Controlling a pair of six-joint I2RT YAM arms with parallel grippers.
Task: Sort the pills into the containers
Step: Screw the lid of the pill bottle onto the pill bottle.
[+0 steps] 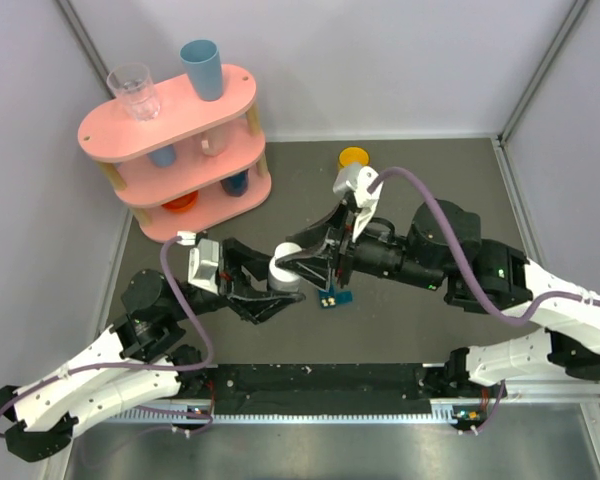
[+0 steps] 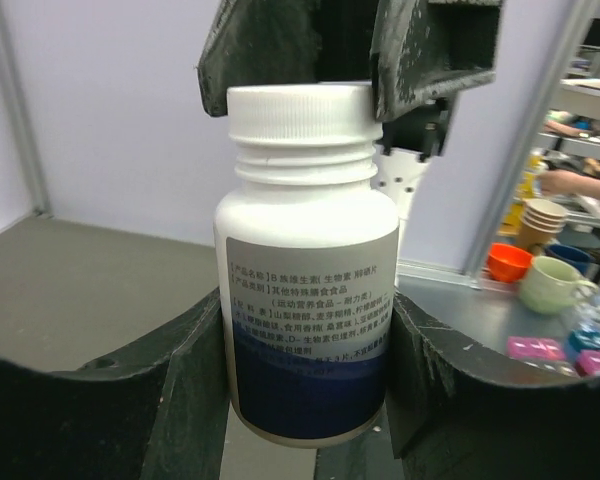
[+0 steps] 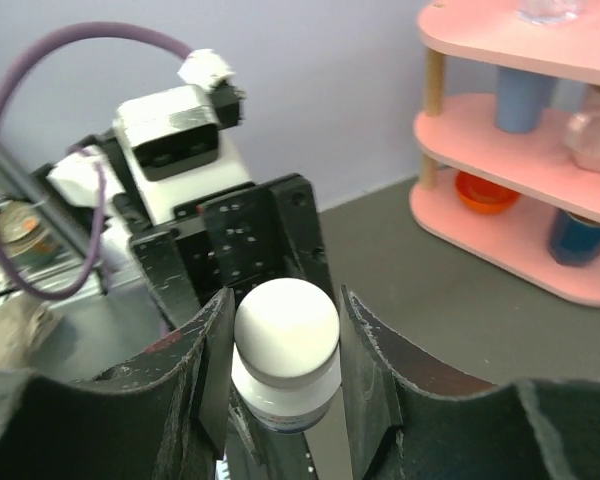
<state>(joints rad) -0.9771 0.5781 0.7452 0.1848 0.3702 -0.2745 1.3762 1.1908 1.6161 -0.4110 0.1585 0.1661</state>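
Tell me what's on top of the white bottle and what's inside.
A white screw cap, clamped by the right gripper. The contents are hidden: the cap is on and the bottle is opaque.

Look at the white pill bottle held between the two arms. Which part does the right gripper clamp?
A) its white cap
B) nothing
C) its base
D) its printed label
A: the right wrist view shows the right gripper closed on either side of the white cap, while the left gripper holds the bottle by its labelled body.
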